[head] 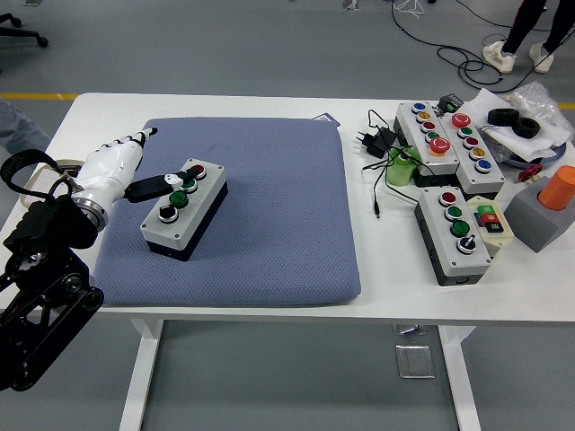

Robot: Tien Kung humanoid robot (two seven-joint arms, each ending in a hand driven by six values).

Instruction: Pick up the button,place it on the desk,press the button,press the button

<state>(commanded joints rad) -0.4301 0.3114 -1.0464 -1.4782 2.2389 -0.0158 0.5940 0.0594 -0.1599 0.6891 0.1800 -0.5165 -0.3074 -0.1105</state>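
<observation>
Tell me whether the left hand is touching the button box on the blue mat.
Touching. In the head view, the left hand reaches a dark finger over the top of the button box on the blue mat, its tip on the box by the red button.

Spare control boxes (454, 235), a black power adapter (375, 140), tape rolls (515, 120) and an orange-topped grey block (545, 214) crowded the white table's (269, 310) right side

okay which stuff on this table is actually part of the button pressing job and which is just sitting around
In the job:
- button box on the blue pad
- left hand, a dark finger over the box's buttons

Just lying about:
- two long button boxes
- three-button box
- orange cylinder on a grey block
- power adapter and cable
- black tape roll
</observation>
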